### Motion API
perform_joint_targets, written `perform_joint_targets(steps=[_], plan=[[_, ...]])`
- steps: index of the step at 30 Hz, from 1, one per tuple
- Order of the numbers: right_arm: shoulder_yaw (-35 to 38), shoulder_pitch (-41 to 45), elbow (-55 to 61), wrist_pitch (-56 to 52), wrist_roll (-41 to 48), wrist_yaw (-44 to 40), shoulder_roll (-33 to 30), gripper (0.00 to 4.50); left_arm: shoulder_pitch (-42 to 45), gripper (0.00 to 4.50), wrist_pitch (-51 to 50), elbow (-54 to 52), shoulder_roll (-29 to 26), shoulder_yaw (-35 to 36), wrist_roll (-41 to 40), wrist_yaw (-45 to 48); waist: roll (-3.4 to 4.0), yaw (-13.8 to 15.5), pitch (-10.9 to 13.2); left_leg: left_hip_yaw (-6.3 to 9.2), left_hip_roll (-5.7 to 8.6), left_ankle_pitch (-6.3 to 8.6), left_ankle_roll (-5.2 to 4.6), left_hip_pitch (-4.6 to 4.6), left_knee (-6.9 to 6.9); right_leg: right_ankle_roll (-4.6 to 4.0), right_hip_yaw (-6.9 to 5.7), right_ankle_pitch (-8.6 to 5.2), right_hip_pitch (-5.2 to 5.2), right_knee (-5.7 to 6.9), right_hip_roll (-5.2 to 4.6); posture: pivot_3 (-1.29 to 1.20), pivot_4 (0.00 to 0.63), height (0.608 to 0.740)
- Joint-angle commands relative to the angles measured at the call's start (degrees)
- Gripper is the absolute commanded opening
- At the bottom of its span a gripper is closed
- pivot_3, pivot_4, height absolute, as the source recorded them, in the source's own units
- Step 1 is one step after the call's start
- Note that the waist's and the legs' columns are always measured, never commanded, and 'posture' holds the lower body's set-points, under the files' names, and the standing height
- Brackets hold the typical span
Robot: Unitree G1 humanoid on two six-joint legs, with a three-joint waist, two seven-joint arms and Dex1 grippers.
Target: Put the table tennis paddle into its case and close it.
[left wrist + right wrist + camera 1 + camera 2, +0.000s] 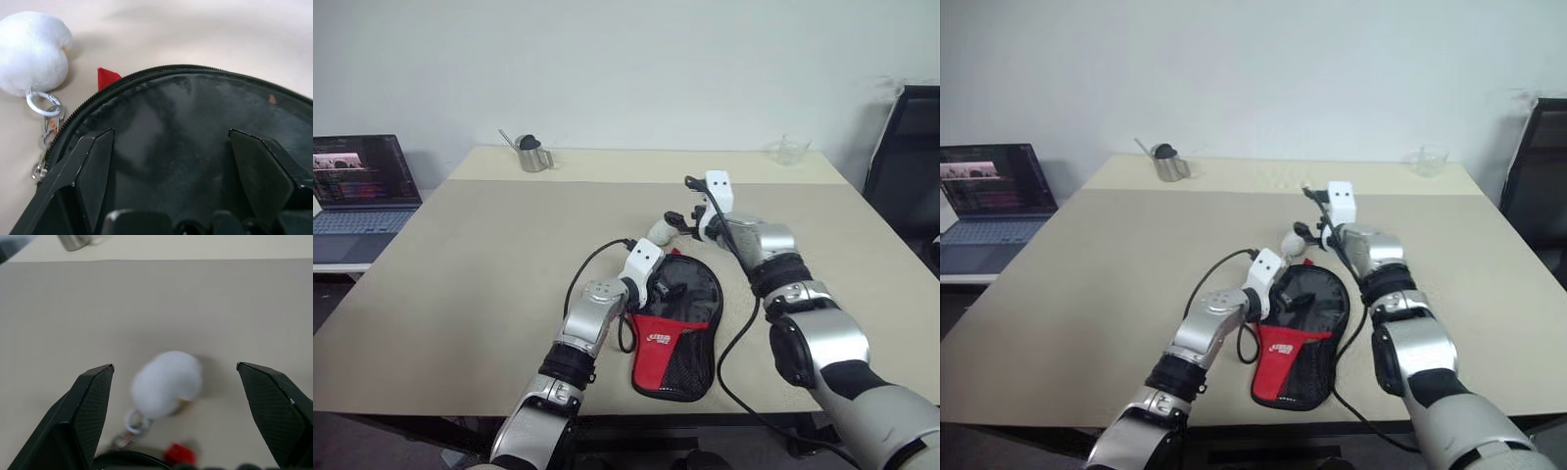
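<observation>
head view: case [677,328] lying at table's front edge, left gripper [664,287] spread wide over its dark round end, right gripper [690,217] spread empty at 12 o'clock; metal jug [533,154] far off

wrist views: white pompom [167,383] on zip ring, best pinched to draw zip; paddle unseen, probably inside

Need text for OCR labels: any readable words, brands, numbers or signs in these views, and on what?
White lettering on the red panel of the case: present, too small to read.
Laptop screen off the table's left side: coloured lines, too small to read.
Metal cup, clear bowl, white fluffy ball charm: no text seen.
Nothing legible.
</observation>
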State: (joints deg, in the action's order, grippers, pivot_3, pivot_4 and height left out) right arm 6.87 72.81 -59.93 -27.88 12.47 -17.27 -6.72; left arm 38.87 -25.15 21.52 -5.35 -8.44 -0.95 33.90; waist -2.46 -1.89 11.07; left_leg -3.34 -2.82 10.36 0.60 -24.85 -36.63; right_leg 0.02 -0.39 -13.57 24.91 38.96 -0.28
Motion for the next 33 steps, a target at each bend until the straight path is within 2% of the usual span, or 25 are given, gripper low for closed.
perform_joint_targets(steps=[1, 13, 25, 33], plan=[[1.70, 3.27, -3.75, 4.34, 0.08, 0.38, 1.13, 4.45, -1.93, 4.48, -1.91, -2.25, -0.87, -0.77, -0.23, 0.00, 0.00, 0.00, 0.00, 0.00, 0.00, 0.00, 0.00, 0.00, 0.00, 0.00, -0.01, 0.00, 0.00, 0.00, 0.00, 0.00, 0.150, 0.740], [4.36, 5.22, -13.05, 10.65, -0.82, 9.00, 6.62, 4.45, -5.15, 4.48, -6.69, -11.66, -3.86, -4.68, -0.25, 1.23, 0.03, -0.06, -0.02, 0.04, -0.10, 0.00, 0.00, 0.03, 0.02, -0.02, 0.00, 0.00, -0.01, 0.02, 0.00, 0.00, 0.150, 0.740], [4.43, 4.50, -15.22, 12.20, -3.23, 14.99, 11.98, 4.45, -6.99, 4.48, -10.70, -17.29, -5.19, -4.14, -0.86, -0.21, 0.03, -0.09, -0.02, 0.02, -0.54, 0.00, 0.01, 0.03, 0.04, -0.10, -0.03, 0.03, 0.01, -0.03, 0.03, 0.00, 0.150, 0.740], [3.70, 2.90, -15.95, 12.06, -5.92, 19.23, 13.31, 4.45, -7.97, 4.48, -12.61, -20.04, -5.80, -3.96, -1.40, -1.38, 0.03, -0.08, -0.02, 0.01, -0.61, 0.00, 0.01, 0.03, 0.04, -0.18, -0.03, 0.07, 0.02, -0.05, 0.09, 0.00, 0.150, 0.740]])
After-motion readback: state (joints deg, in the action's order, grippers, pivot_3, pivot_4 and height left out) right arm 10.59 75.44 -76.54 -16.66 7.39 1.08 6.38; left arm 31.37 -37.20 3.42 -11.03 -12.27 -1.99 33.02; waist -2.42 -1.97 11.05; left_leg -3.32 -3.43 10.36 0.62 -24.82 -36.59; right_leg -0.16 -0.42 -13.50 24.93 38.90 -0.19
